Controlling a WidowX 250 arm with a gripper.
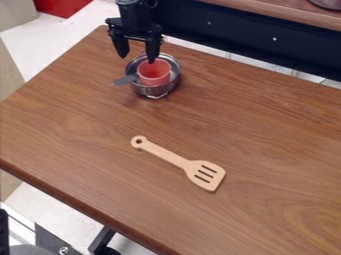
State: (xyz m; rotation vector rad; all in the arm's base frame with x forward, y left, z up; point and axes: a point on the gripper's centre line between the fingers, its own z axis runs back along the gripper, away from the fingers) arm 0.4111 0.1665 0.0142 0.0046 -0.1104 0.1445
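Jaws: parted wide and pointing down, nothing between them, on the black two-finger gripper at the far left of the bench
Far left corner: flat bright red object beyond the bench, above a pale floor
Near left: black leg below the edge of the brown wood-grain bench
Grey strip: flat grey strip sticking out leftward from the pot's rim
Pot: round, shiny silver metal pot on the far left part of the bench, just on the near side of the gripper
Cup: small red cup upright inside the pot, mouth up; the right fingertip appears at its far rim, though whether they touch I cannot tell
Spatula: flat, light wooden slotted spatula, lying near the middle, holed handle end to the left, three-slot blade toward the near right
Far side: dark blue panel beyond the bench, topped by a brown wooden shelf
Far right corner: rounded metal object on that shelf
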